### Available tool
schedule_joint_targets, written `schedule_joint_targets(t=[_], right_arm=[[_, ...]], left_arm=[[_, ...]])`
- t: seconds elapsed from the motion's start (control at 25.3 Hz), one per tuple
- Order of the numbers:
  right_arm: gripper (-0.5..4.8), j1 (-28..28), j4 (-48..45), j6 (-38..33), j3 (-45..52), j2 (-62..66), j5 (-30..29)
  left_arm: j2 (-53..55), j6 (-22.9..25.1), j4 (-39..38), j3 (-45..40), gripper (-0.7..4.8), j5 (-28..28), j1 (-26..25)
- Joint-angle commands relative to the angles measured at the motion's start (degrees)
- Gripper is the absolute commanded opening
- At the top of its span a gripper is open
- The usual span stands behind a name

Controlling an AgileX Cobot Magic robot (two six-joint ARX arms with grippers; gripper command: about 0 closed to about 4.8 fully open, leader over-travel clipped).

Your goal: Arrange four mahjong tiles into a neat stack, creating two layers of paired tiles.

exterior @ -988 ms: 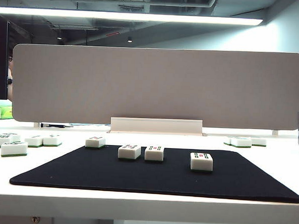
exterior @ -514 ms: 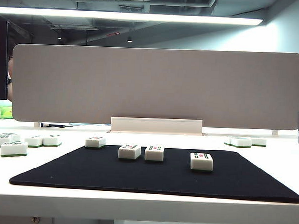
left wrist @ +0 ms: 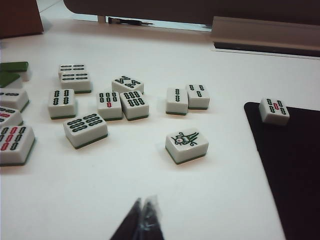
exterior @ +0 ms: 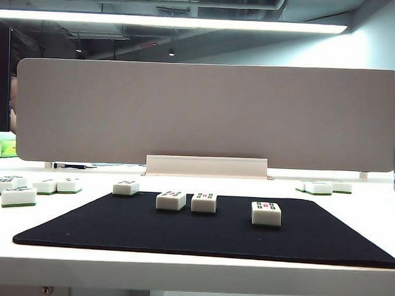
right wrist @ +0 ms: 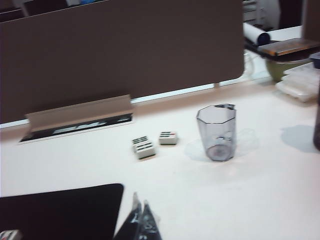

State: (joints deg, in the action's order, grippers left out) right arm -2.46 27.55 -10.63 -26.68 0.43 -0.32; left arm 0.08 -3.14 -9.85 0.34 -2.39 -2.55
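Both pairs of fingers were pressed together and held nothing: the left fingers [left wrist: 142, 220] hung over bare white table [left wrist: 225, 200], and the right fingers [right wrist: 140, 220] hung by a corner of the black mat [right wrist: 60, 210]. Neither showed in the exterior view. Four mahjong tiles [exterior: 171, 200] lay flat and apart on that mat, not stacked yet, ahead of the fingers. They looked small, hard and smooth, so probably light and a bit slippery; pinching one by its two long sides seemed safest. Spare tiles [left wrist: 85, 130] lay scattered ahead of the left fingers. A clear cup [right wrist: 216, 132] and three more loose tiles [right wrist: 144, 147] stood well ahead of the right fingers. Nothing blocked the way.
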Motion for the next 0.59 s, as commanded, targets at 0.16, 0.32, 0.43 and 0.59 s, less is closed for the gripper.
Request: schedule_joint_targets(t=[0.16, 0.32, 0.43, 0.59], right_arm=[[-0.01, 0.1, 9.2, 0.1, -8.2, -0.5, -8.4], [-0.01, 0.1, 14.6, 0.1, -12.9, -0.5, -13.6], [-0.01, 0.1, 18.7, 0.1, -16.4, -0.5, -17.2], [-0.01, 0.1, 23.7, 0.1, -20.5, -0.5, -21.1]], left_arm=[[0.0, -3.1, -0.6, 0.0, -0.06, -0.2, 0.0], [0.0, -3.1, -0.6, 0.0, -0.06, -0.2, 0.0], [0.0, -3.1, -0.6, 0.0, -0.06, -0.2, 0.0], [0.0, -3.1, -0.6, 0.0, -0.06, -0.2, 0.0]])
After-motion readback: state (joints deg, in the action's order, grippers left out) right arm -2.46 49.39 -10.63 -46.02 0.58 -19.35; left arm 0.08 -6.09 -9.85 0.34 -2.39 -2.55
